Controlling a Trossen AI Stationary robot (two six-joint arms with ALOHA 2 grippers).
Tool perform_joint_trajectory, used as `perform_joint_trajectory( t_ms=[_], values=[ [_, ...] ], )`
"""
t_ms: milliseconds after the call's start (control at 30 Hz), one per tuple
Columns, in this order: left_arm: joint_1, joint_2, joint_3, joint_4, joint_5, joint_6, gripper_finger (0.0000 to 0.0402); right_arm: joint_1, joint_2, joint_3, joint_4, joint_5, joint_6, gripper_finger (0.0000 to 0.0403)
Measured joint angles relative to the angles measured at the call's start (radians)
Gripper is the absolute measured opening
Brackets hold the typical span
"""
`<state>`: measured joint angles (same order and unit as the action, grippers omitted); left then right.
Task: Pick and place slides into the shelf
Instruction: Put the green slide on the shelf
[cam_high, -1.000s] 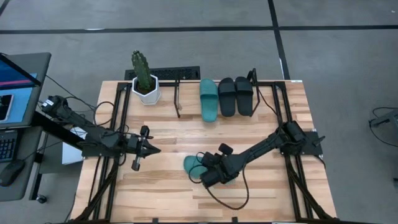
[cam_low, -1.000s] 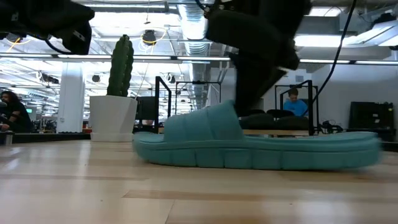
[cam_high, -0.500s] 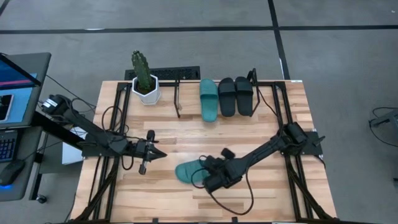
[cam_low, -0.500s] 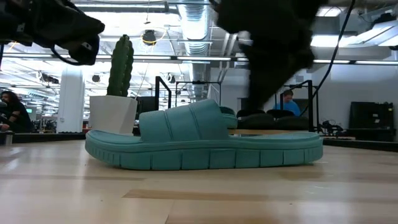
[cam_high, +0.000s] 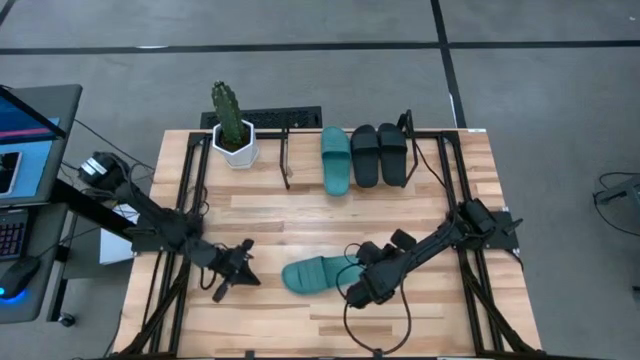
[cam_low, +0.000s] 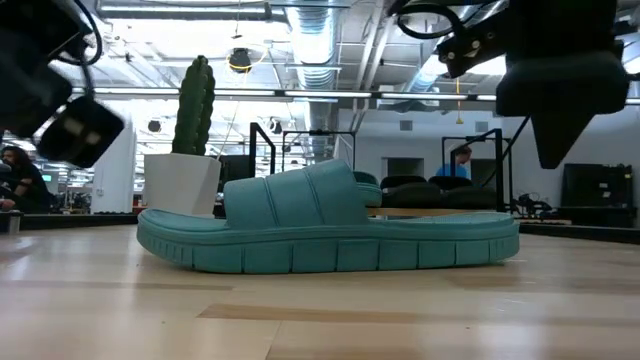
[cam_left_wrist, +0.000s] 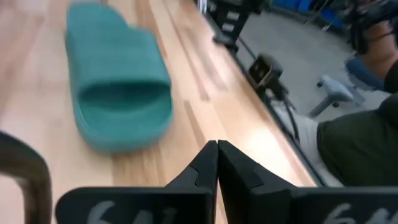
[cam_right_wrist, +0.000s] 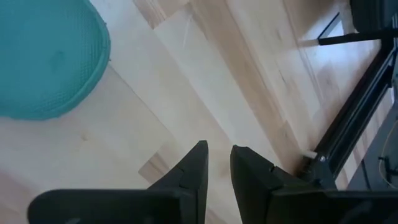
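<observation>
Three slides, one teal and two black, already sit in the shelf (cam_high: 400, 135) at the counter's (cam_high: 300, 215) twelve o'clock edge. You still have the fourth teal slide (cam_high: 315, 274) lying loose toward six o'clock. Your right hand (cam_high: 357, 294) holds nothing, fingers nearly together, at the slide's three o'clock; your left hand (cam_high: 228, 283), pressed together, is at its nine o'clock.

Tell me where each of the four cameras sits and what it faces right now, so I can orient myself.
High view: above the table, looking straight down; both arms, left gripper, right gripper, shelf.
Low view: at tabletop height, looking level across at the loose teal slide; dark arm parts hang above.
Left wrist view: behind its own shut fingers, facing the teal slide.
Right wrist view: above bare wood, its narrowly parted fingers showing, the slide's end at the edge.
Shared: all four see the teal slide.
</observation>
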<state>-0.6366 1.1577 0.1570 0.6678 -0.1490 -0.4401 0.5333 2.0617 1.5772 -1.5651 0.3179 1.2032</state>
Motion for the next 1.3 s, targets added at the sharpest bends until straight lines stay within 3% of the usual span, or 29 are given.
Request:
perform_joint_trajectory(
  t_ms=[167,333,567,767,900,1033,1300],
  values=[
    [-0.107,0.174,0.009,0.123,-0.092,-0.03,0.0,0.01,0.0,0.005,-0.006,-0.003,0.001,0.0059],
    [-0.158,0.379,0.112,0.234,-0.128,0.073,0.0,0.01,0.0,0.005,-0.006,-0.003,-0.048,0.0059],
    [-0.154,0.667,0.334,0.222,-0.134,0.172,0.0,0.011,0.0,0.005,-0.006,-0.004,-0.06,0.0059],
    [-0.121,0.781,0.465,0.092,-0.197,0.218,0.0,0.025,0.0,0.005,-0.006,-0.007,-0.06,0.0059],
    [-0.098,0.794,0.487,0.074,-0.328,0.255,0.0,0.043,0.0,0.005,-0.006,-0.008,-0.047,0.0059],
    [-0.082,0.794,0.488,0.064,-0.531,0.293,0.0,0.062,0.0,0.005,-0.006,-0.009,-0.02,0.0059],
    [-0.025,0.789,0.49,-0.122,-0.89,0.244,0.0,0.102,0.0,0.005,-0.006,-0.033,0.004,0.0059]
  ],
)
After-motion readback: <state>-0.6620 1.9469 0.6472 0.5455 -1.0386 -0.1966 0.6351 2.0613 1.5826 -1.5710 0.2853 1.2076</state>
